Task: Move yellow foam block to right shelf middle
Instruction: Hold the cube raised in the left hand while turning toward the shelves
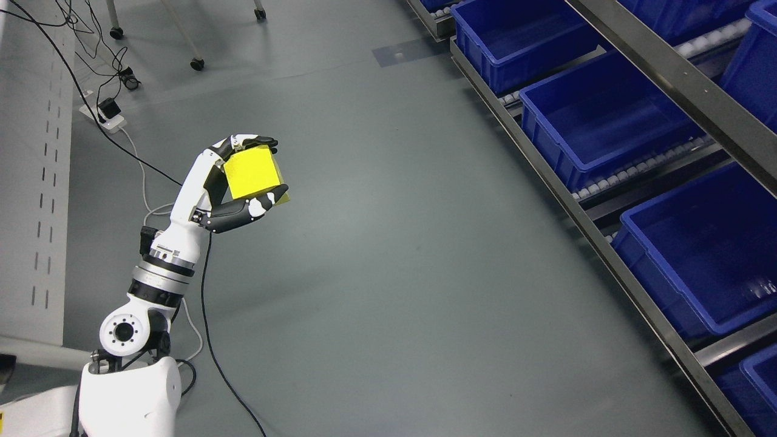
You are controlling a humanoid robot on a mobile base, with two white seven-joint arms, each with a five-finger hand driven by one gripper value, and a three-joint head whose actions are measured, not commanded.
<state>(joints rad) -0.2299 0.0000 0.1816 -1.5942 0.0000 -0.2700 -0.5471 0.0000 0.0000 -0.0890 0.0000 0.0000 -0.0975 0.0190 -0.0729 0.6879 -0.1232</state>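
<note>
While the left hand (246, 182) kept its fingers curled around the yellow foam block (252, 174), the block sat between the upper fingers and the thumb below, so it was pinched from two opposite sides and could not easily slip out. The hand had closed only as far as the block allowed. The left arm (161, 267) rose from the lower left and held the block high above the grey floor (388, 255), probably to carry it free of any obstacle. Behind the arm some black cables (206, 340) ran over the floor toward a power strip (109, 118). Well apart, on the right, stood the shelf (607, 243) with blue bins (598, 124) on its roller levels; the block was not yet near it. The right hand was not visible.
</note>
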